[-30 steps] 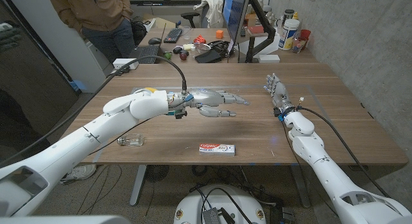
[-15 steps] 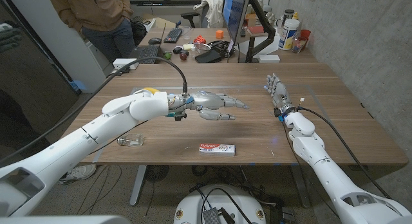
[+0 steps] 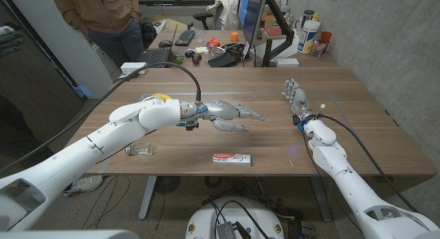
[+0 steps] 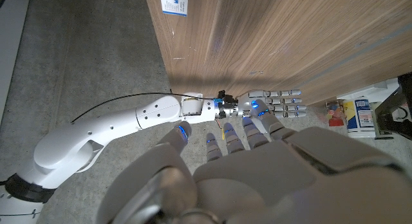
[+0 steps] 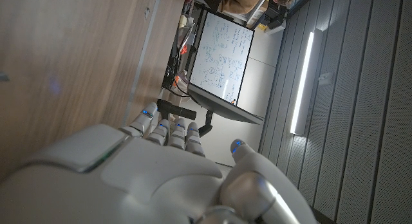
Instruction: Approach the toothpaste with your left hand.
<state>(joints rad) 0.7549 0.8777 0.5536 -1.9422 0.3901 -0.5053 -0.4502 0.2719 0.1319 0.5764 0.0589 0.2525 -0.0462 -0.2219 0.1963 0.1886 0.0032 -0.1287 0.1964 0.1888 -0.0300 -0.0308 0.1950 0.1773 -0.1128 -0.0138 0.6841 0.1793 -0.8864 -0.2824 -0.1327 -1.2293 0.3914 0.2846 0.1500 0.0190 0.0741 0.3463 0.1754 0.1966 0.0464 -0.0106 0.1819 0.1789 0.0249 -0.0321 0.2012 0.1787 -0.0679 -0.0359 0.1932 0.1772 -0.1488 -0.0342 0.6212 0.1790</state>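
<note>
The toothpaste [image 3: 231,158] is a flat white and red box lying near the table's front edge, a little left of the middle. My left hand [image 3: 230,114] hovers over the table behind the box, fingers spread and holding nothing, well apart from it. In the left wrist view the same hand [image 4: 244,166] reaches out with the toothpaste [image 4: 174,2] far off at the table's edge. My right hand [image 3: 294,96] stands on the table's right side with straight fingers and nothing in it; the right wrist view shows its palm [image 5: 161,166].
A small glass bottle [image 3: 139,151] lies near the front left edge under my left forearm. A monitor [image 3: 251,19], a keyboard [image 3: 184,37] and clutter fill the desk behind the table. A person [image 3: 103,12] stands at the back left.
My left hand has dipped slightly, its fingertips coming a little nearer the table's front. The toothpaste and the right hand have not moved.
</note>
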